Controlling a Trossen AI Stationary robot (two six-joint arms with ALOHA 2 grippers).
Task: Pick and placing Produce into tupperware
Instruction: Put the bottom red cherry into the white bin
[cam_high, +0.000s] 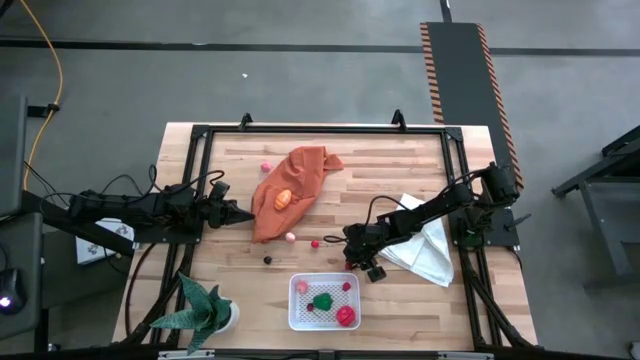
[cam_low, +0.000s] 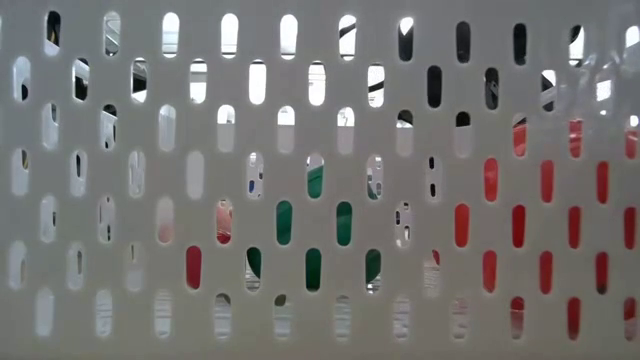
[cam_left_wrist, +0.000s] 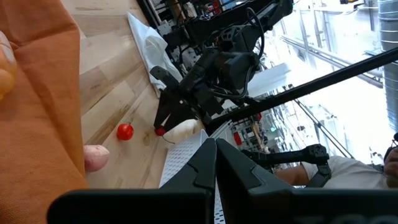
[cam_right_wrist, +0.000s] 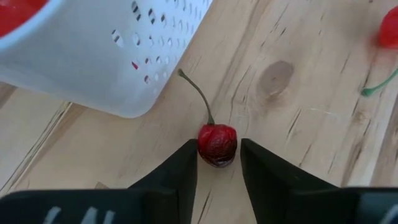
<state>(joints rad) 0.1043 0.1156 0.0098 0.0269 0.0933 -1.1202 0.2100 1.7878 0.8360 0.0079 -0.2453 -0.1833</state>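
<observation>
**Right pincer brackets a cherry beside the tupperware**

The right pincer (cam_right_wrist: 217, 163) is low on the desk (cam_high: 400, 165), its two dark fingers (cam_right_wrist: 177, 171) set narrowly on either side of a small red cherry (cam_right_wrist: 217, 144) with a thin stem. The fingers stand just beside the fruit; whether they already touch it cannot be told. The cherry lies on the wood just off the tupperware (cam_high: 324, 323), at about 1 o'clock from it in the high view.

The white slotted tupperware sits at 6 o'clock on the desk and holds a green piece (cam_high: 323, 299) and a red piece (cam_high: 346, 317). More produce lies loose near the orange cloth (cam_high: 290, 190) toward 12 o'clock. A white cloth (cam_high: 430, 250) lies at 3 o'clock.

The left pincer (cam_high: 240, 216) waits closed at 9 o'clock, beside the orange cloth.
</observation>
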